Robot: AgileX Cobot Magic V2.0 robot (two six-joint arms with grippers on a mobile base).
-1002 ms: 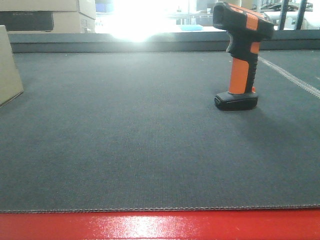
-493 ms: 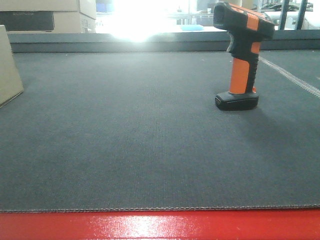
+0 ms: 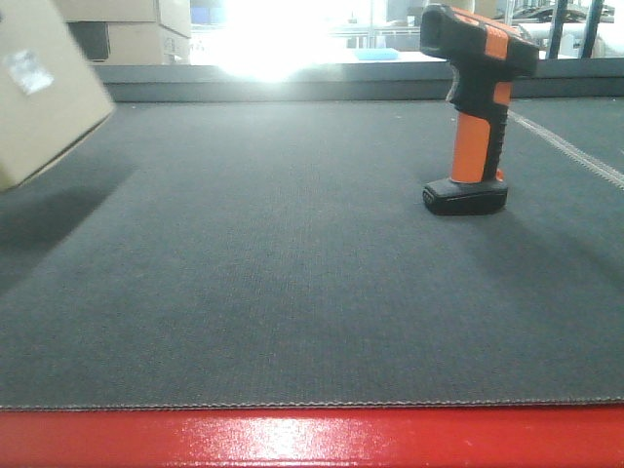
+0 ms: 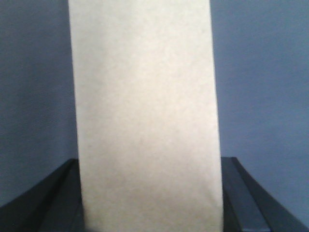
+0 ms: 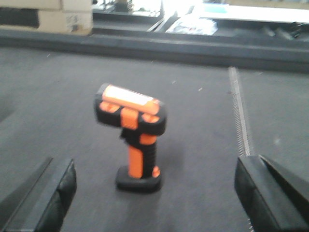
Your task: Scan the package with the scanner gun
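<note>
The package (image 3: 44, 83), a plain tan cardboard box, hangs tilted above the dark mat at the far left, its small white label (image 3: 27, 68) facing the front view. In the left wrist view its tan face (image 4: 145, 116) fills the middle, and my left gripper (image 4: 149, 193) is shut on it, with a black finger (image 4: 53, 198) against each side. The scanner gun (image 3: 473, 107) stands upright on its black foot at the right. My right gripper (image 5: 154, 198) is open, and the scanner gun (image 5: 137, 145) stands a little ahead of it, untouched.
Cardboard boxes with a dark panel (image 3: 117, 34) are stacked beyond the raised back ledge (image 3: 292, 83). A pale seam strip (image 3: 565, 146) crosses the mat (image 3: 292, 273) at the right. A red edge (image 3: 312, 439) borders the mat in front.
The package has risen off the mat and swung up and rightward, now tilted with its label showing. The scanner gun stands where it was.
</note>
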